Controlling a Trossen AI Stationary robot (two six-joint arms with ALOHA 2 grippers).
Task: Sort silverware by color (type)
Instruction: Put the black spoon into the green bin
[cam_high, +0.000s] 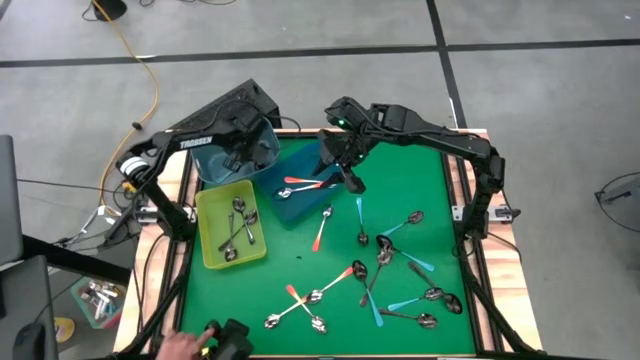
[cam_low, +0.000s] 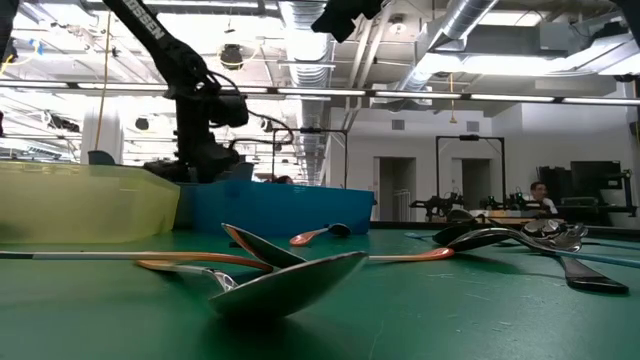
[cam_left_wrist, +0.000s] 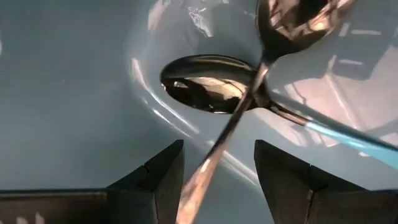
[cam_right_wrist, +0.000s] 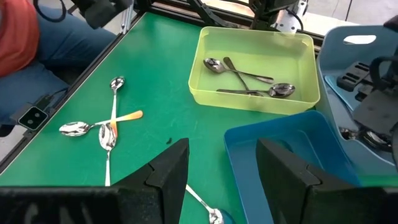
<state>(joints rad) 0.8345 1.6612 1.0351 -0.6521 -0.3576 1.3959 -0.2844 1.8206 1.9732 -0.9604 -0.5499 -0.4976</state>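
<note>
My left gripper (cam_left_wrist: 217, 149) is open, low inside a light blue bin (cam_high: 222, 165) at the table's far left. A plain metal spoon's handle (cam_left_wrist: 208, 168) runs through the gap between its fingers, and I see no touch. A teal-handled spoon (cam_left_wrist: 348, 140) and another spoon bowl (cam_left_wrist: 208, 84) lie on the bin floor. My right gripper (cam_high: 352, 183) is open and empty, hovering by the dark blue tray (cam_high: 285, 205), which holds two orange-handled spoons (cam_high: 300, 183). The yellow bin (cam_high: 212, 255) holds several plain metal spoons (cam_right_wrist: 249, 84). Many spoons (cam_high: 385, 260) lie loose on the green mat.
Loose orange, teal and plain spoons spread over the mat's middle and right near part (cam_high: 420, 295). Crossed spoons (cam_right_wrist: 109, 127) lie near the near edge. A person's hand (cam_high: 180, 345) and an orange sleeve (cam_right_wrist: 18, 31) are at the near left corner. Wooden rails (cam_high: 470, 220) edge the table.
</note>
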